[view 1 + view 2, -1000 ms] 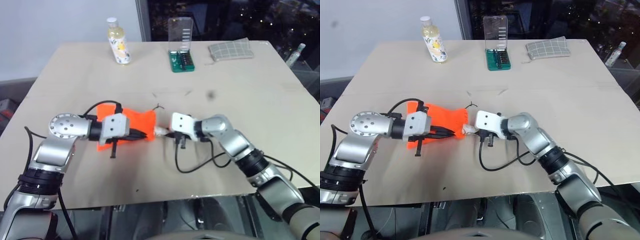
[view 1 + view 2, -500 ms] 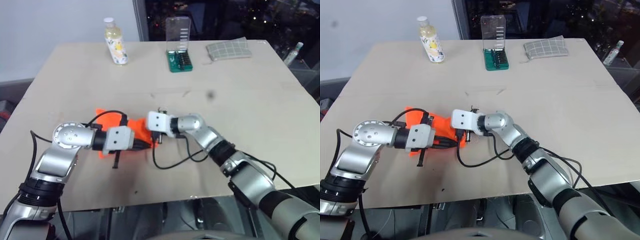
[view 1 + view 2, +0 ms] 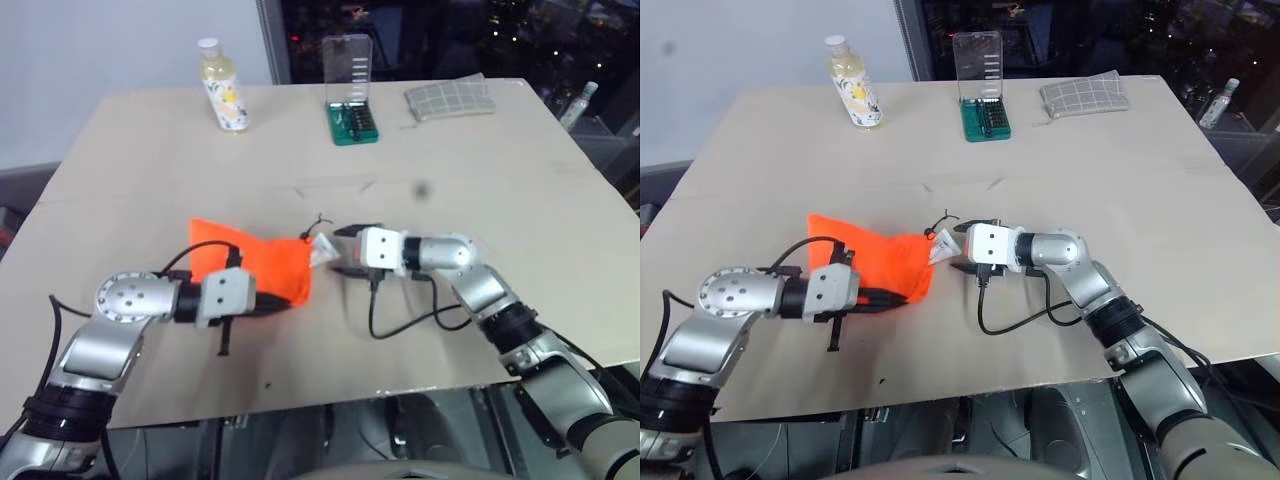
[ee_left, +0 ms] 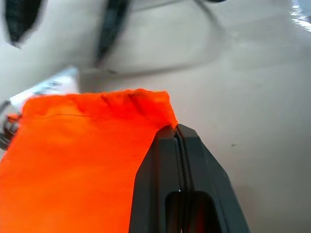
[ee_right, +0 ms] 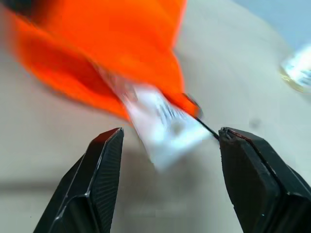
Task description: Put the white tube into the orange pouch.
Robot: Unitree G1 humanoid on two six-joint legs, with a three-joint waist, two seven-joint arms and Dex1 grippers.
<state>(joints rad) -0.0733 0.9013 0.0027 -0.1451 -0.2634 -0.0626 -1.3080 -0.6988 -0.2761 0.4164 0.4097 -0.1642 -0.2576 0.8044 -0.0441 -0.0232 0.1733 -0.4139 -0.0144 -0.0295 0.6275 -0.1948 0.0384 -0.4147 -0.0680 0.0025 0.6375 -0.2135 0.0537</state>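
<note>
White tube point(image 3: 941, 249) sticks partway out of the mouth of the orange pouch point(image 3: 875, 262), its flat end showing outside the fabric while the other end is hidden inside. My left gripper point(image 3: 285, 303) is nearest to me, its two black fingers point(image 4: 181, 184) pressed together on the pouch's near edge beside the opening, pinching the orange cloth and holding that edge up off the table point(image 3: 480, 170). My right gripper point(image 3: 343, 252) hangs just beside the tube's exposed end with its fingers point(image 5: 95, 179) spread wide apart and nothing between them; the tube lies in front of the gap without touching either finger. A dark cord point(image 3: 319, 221) curls from the pouch's mouth. Along the table's far edge stand a clear bottle point(image 3: 221, 85) of yellowish liquid, a green case point(image 3: 354, 90) with its clear lid raised, and a grey checked pouch point(image 3: 449, 99).
</note>
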